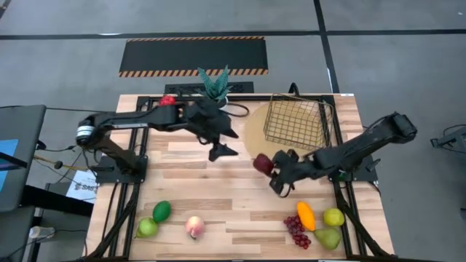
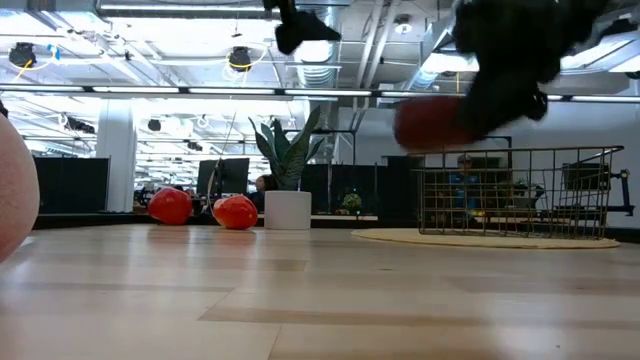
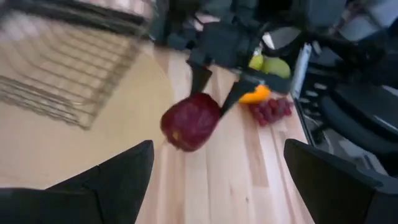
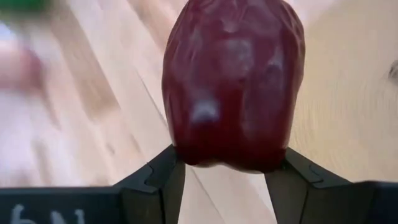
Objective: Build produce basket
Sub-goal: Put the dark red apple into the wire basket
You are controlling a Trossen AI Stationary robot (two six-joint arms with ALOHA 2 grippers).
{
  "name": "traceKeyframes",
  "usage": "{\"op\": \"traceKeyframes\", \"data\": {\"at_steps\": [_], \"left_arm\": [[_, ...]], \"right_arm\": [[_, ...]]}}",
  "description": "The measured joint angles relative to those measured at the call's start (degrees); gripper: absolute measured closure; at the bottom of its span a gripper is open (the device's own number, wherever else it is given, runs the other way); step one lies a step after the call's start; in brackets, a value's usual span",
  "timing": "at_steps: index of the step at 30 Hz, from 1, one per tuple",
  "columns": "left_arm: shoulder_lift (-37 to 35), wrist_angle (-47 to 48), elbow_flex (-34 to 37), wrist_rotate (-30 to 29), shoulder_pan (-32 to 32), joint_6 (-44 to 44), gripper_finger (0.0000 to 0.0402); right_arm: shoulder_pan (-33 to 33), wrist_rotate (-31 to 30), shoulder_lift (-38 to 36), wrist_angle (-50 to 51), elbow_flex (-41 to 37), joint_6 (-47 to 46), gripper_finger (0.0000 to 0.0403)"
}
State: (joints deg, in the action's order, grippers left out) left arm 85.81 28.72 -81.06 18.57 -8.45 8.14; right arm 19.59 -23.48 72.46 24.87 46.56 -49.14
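Note:
A dark red apple [image 1: 263, 164] is held by my right gripper [image 1: 271, 168], just off the near-left edge of the round tan mat. The brass wire basket [image 1: 295, 120] stands on that mat. My left gripper [image 1: 220, 152] hangs open above the table's middle, left of the apple, touching nothing. Along the near edge lie an avocado [image 1: 162, 211], a green apple [image 1: 148, 227] and a peach [image 1: 194, 227] on the left. Grapes [image 1: 297, 231], a mango [image 1: 306, 216], a second green apple [image 1: 333, 217] and a pear [image 1: 328, 237] lie on the right. My right gripper pinches the dark red apple [image 4: 233, 81] between its two fingers [image 4: 166, 177], which sit on opposite sides of the end nearest the wrist [image 4: 189, 152]. The fingers reach in from the table's right. The apple [image 2: 440, 120] is lifted clear of the table.
A potted plant [image 1: 215, 84] stands at the far edge with two red produce pieces [image 2: 170, 205] [image 2: 235, 212] to its left. The round tan mat [image 1: 251, 131] lies under the basket. Bare wood stretches across the table's middle between the arms and the near row.

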Motion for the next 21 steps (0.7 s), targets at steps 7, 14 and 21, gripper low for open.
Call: {"op": "traceKeyframes", "data": {"at_steps": [7,14,21], "left_arm": [[-8.5,1.1,0.0,-8.3,0.0,1.9,0.0054],[-15.1,4.1,0.0,-16.1,0.0,2.1,0.0054],[-17.9,9.8,0.0,-20.4,0.0,2.2,0.0054]], "right_arm": [[-5.8,-10.2,-10.4,0.3,3.5,1.1,0.0208],[-18.8,-14.2,-15.4,7.8,7.1,5.0,0.0208],[-33.7,-1.8,-14.3,28.2,8.6,8.9,0.0208]]}}
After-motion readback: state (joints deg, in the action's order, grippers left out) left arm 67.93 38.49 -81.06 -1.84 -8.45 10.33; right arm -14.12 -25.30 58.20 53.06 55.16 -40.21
